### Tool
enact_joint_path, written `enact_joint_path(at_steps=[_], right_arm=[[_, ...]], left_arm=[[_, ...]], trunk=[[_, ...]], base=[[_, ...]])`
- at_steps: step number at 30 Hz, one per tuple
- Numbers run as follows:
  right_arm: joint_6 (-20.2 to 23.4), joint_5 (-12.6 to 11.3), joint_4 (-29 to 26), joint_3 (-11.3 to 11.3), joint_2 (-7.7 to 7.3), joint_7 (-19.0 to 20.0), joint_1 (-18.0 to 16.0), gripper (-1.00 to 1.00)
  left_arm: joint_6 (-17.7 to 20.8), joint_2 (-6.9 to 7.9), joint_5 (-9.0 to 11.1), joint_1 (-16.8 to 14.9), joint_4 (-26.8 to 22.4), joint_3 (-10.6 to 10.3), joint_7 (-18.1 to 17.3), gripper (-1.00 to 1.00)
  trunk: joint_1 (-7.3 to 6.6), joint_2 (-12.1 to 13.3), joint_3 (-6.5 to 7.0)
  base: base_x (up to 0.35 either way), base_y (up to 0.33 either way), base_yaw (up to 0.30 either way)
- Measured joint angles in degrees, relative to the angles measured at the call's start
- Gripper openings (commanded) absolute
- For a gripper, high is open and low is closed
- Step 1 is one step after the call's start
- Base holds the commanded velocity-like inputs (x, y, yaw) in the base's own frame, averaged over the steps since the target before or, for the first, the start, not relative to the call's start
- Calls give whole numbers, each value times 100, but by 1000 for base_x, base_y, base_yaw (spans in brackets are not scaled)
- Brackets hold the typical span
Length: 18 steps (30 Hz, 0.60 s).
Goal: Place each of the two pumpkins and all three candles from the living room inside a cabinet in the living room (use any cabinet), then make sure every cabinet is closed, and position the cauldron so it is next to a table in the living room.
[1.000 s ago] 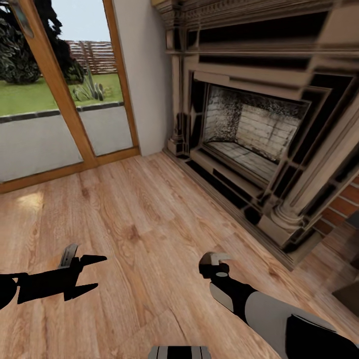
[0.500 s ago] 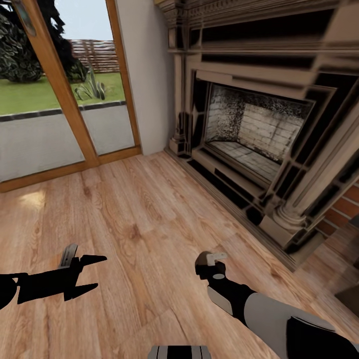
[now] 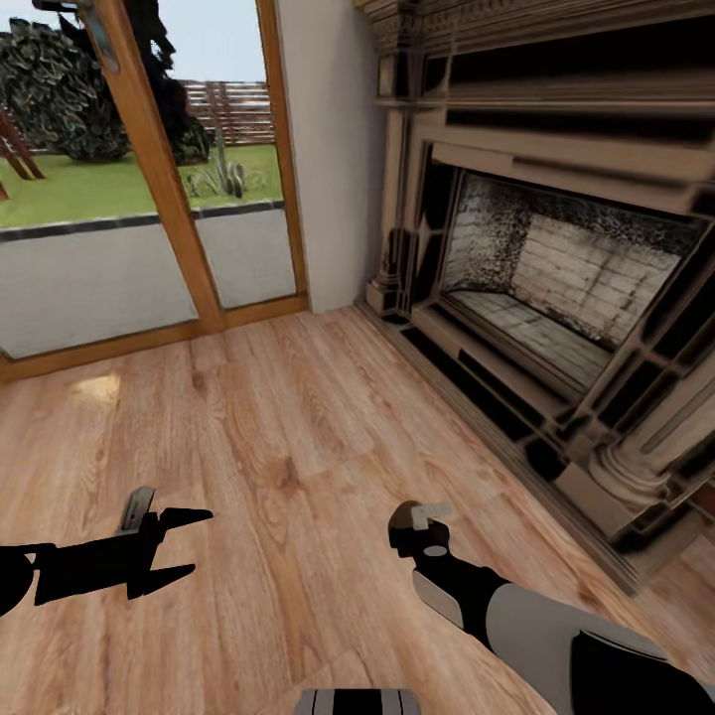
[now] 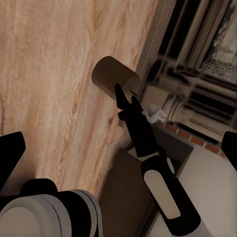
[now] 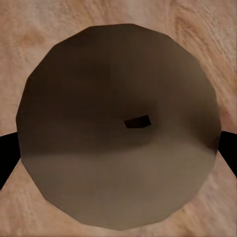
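Candle-carrying robot faces a large dark carved stone fireplace [image 3: 556, 268] with a pale brick firebox, beside a wood-framed glass door [image 3: 149, 189] looking onto a lawn. Light oak plank floor [image 3: 288, 437] spreads below both arms. The black left gripper [image 3: 189, 544] hangs over the floor with its two fingers apart and nothing between them. The right gripper [image 3: 422, 518] is clamped on a squat beige-grey cylindrical candle [image 5: 118, 128]; its round flat top with a tiny dark wick dot sits between the black fingertips [image 5: 6, 158], above the floor.
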Motion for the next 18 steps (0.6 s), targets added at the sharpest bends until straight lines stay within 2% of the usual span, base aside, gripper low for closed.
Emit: enact_joint_path(at_steps=[7, 10, 18], right_arm=[[-13, 6, -2, 0, -1, 2, -7, -100], [-6, -6, -1, 1, 3, -5, -4, -100], [49, -8, -8, 8, 14, 8, 2, -100]], left_arm=[[0, 0, -1, -1, 0, -1, 3, 100], [-1, 0, -7, 0, 0, 0, 3, 100], [-4, 0, -9, 0, 0, 0, 3, 100]], trunk=[[-1, 0, -2], [-3, 0, -2], [-3, 0, -15]], base=[[38, 0, 8], [266, 0, 64], [331, 0, 241]])
